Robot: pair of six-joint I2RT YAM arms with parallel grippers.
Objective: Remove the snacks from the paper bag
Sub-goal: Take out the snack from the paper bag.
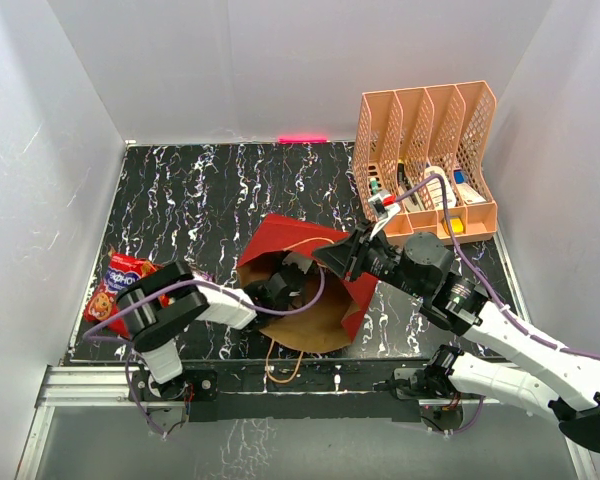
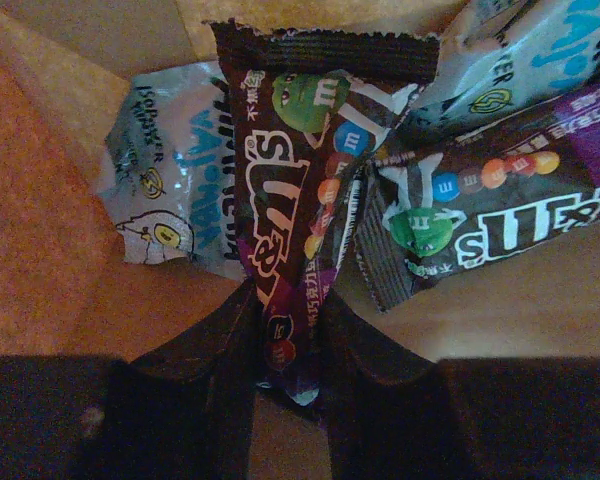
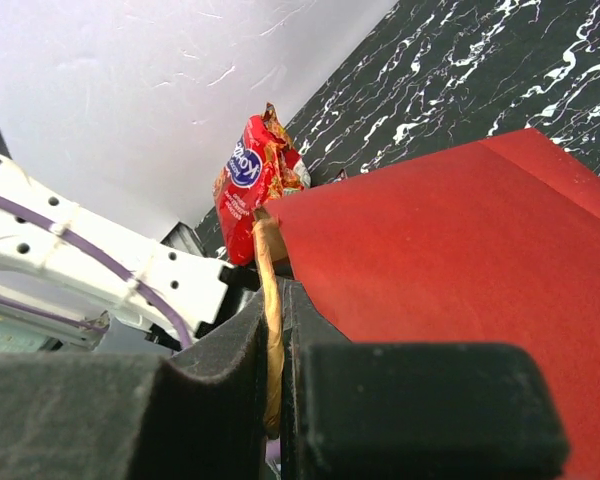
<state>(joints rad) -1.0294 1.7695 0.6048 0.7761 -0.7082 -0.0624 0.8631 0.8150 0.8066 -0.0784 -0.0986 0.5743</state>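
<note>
The paper bag (image 1: pixel 280 236) lies on its side mid-table, dark red outside, mouth toward the arms. My left gripper (image 1: pixel 280 291) reaches into its brown inside (image 2: pixel 40 230). In the left wrist view this gripper (image 2: pixel 285 300) is shut on the lower end of a brown and purple candy packet (image 2: pixel 290 190). A second brown packet (image 2: pixel 480 215) and a silver packet (image 2: pixel 175 190) lie beside it. My right gripper (image 1: pixel 325 262) is shut on the bag's twisted cord handle (image 3: pixel 272 330) at the upper rim. The large red snack bag (image 1: pixel 115 285) lies on the table at the far left.
A peach mesh file rack (image 1: pixel 430 160) with pens and small items stands at the back right. White walls enclose the black marbled table (image 1: pixel 200 190) on three sides. The loose second cord handle (image 1: pixel 285 365) hangs over the near edge.
</note>
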